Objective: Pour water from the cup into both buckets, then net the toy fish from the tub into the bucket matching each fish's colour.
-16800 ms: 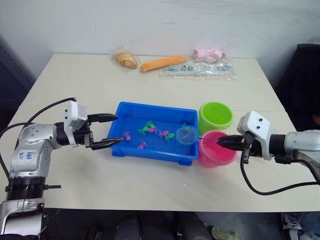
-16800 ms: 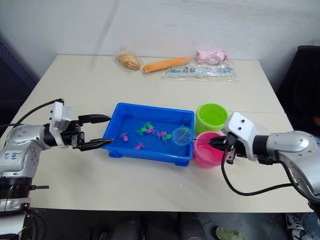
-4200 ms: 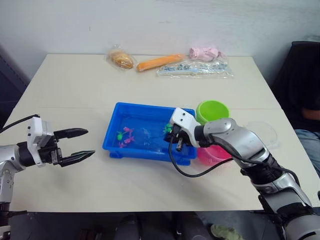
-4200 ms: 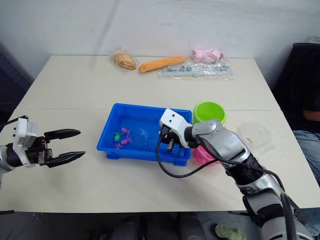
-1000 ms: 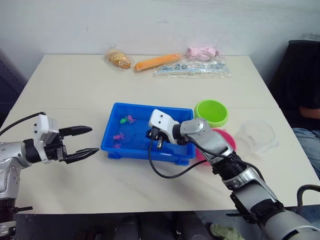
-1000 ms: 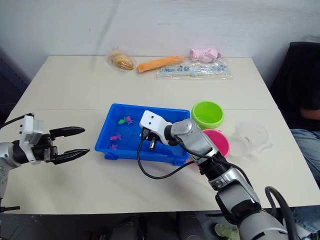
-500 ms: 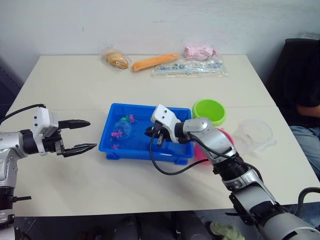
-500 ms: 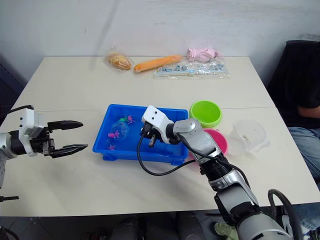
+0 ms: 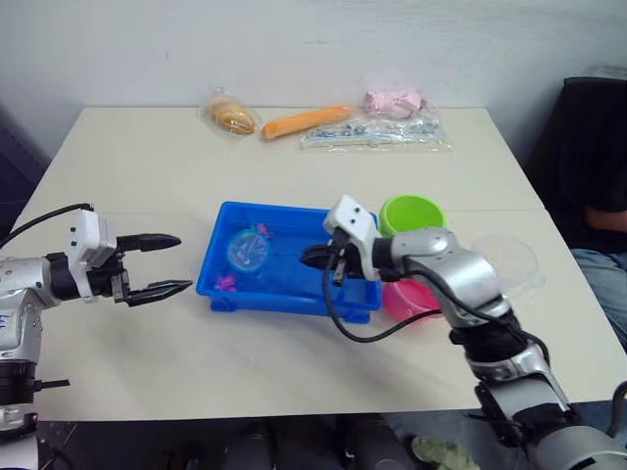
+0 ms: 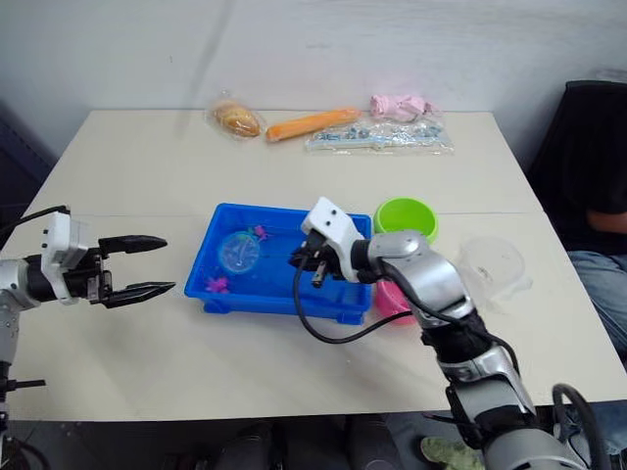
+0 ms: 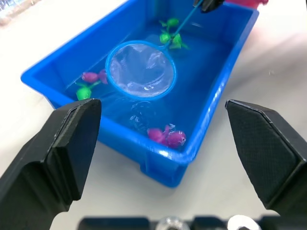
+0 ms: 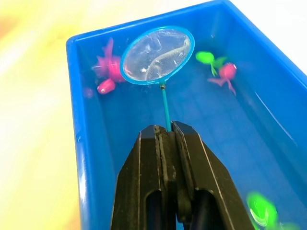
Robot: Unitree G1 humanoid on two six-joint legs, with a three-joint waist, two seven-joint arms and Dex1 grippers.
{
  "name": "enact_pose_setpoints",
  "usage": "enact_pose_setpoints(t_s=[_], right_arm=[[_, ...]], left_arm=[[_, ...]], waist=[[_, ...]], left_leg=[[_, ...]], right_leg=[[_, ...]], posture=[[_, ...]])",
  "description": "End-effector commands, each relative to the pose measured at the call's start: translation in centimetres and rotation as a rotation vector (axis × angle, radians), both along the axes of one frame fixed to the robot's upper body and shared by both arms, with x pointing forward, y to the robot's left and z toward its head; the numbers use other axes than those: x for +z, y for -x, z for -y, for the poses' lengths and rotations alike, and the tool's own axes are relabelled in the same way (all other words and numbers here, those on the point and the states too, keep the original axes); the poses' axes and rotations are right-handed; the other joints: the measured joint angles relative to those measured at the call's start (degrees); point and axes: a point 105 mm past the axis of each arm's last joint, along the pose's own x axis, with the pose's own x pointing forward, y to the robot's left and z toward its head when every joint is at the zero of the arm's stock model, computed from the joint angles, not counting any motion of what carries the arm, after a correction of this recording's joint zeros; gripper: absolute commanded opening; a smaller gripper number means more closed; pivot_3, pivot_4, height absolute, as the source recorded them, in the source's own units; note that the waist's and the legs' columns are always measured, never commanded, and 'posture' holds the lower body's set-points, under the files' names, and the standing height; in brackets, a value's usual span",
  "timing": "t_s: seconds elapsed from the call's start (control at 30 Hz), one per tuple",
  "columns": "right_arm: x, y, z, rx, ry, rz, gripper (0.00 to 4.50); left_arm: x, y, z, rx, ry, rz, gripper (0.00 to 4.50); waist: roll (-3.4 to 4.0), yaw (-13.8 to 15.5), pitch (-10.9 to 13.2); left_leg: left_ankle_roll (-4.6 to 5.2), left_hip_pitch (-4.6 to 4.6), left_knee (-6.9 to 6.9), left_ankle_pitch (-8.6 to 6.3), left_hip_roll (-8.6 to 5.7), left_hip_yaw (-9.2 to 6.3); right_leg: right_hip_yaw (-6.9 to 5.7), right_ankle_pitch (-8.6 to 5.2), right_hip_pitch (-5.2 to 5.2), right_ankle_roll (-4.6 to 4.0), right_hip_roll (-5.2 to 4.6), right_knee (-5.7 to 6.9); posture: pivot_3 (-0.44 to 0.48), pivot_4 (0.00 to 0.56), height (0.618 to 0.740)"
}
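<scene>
- Net (image 12: 157, 55) ring hangs over the water at the tub's left part, its mesh empty as far as the wrist views show, with its thin handle running back to the right gripper (image 12: 165, 132).
- Right gripper's two black fingers are pinched together on the end of that handle, above the tub's right half.
- Tub (image 9: 294, 300) sits mid-table, holding water and the toy fish.
- One pink fish (image 11: 168, 135) lies near the tub's front wall on the left side; another pink fish (image 11: 91, 76) with a green fish (image 11: 83, 92) beside it sits toward the far left corner.
- More green fish (image 11: 171, 38) cluster under the net's handle, nearer the right gripper.
- Green bucket (image 9: 411, 215) stands just beside the tub's right end, toward the far side.
- Pink bucket (image 9: 411, 299) stands in front of the green one, partly hidden by the right arm.
- Cup (image 10: 495, 264) rests on the table to the right of both buckets, apart from them.
- Left gripper (image 9: 162, 264) hovers above the table left of the tub, fingers spread wide and holding nothing.
- Far edge of the table (image 9: 147, 176) carries a bagged bread roll (image 9: 229, 116), an orange carrot-like item (image 9: 306, 121), a clear bag of small items (image 9: 377, 135) and a pink bundle (image 9: 397, 101).
</scene>
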Motion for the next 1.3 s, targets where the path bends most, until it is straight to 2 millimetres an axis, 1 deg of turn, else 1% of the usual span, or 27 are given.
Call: enact_pose_setpoints(t_s=[0.03,0.2,0.37,0.5,0.7,0.93,1.07,1.3], right_arm=[[1.1,1.2,1.7,-0.004,-0.011,0.017,0.0],[0.5,1.7,4.3,-0.082,0.015,-0.001,0.0],[-0.2,1.2,4.8,-0.114,0.075,0.034,0.0],[-0.7,0.8,4.3,-0.109,0.111,0.066,0.0],[-1.2,0.5,2.8,-0.074,0.158,0.124,0.0],[-1.8,0.4,0.8,-0.033,0.191,0.155,0.0],[-2.6,0.6,-0.3,0.022,0.233,0.159,0.0],[-2.7,0.3,-1.1,0.045,0.263,0.186,0.0]], left_arm=[[0.8,-0.2,1.2,-0.045,0.026,0.026,4.46],[0.8,-0.4,2.0,-0.078,0.029,0.024,4.46],[0.1,-0.5,1.0,-0.064,-0.014,0.004,4.46],[-0.7,-0.2,-0.4,-0.033,-0.045,-0.016,4.46],[-1.5,1.1,-1.9,0.004,-0.067,-0.045,4.46],[-2.4,2.4,-2.5,0.035,-0.067,-0.07,4.46],[-2.6,2.8,-2.5,0.045,-0.069,-0.08,4.46],[-2.4,3.2,-2.5,0.062,-0.058,-0.078,4.46]], waist=[[0.0,0.22,0.0],[-0.02,0.8,-0.01],[-0.01,0.94,-0.01],[-0.01,0.97,-0.01],[-0.01,1.01,-0.01],[-0.01,1.01,-0.01],[-0.01,1.02,-0.01],[-0.01,0.98,-0.01]], left_leg=[[0.0,0.0,0.0,0.0,-0.01,0.0],[0.02,0.0,0.0,-0.01,-0.01,0.04],[0.02,0.05,0.02,0.0,-0.02,0.05],[0.02,0.04,0.02,0.0,-0.02,0.05],[0.04,0.02,0.02,-0.02,-0.03,0.07],[0.04,0.02,0.02,-0.02,0.0,0.05],[0.04,0.02,0.02,-0.02,-0.02,0.04],[0.04,0.01,0.02,-0.02,-0.01,0.03]], right_leg=[[0.0,0.0,0.0,0.0,0.01,-0.01],[0.03,0.0,0.0,0.01,0.06,-0.04],[0.05,0.0,0.0,0.01,0.11,-0.07],[0.05,0.0,-0.01,0.01,0.18,-0.06],[0.05,0.0,-0.01,0.0,0.08,-0.05],[0.03,0.0,-0.01,0.0,0.01,-0.03],[0.01,0.0,-0.01,0.0,0.0,-0.04],[0.01,0.0,-0.01,0.0,0.0,-0.03]], posture=[[0.0,0.15,0.74],[0.0,0.15,0.74],[0.0,0.15,0.74],[0.0,0.15,0.74],[0.0,0.15,0.74],[0.0,0.15,0.74],[0.0,0.15,0.74],[0.0,0.15,0.74]])
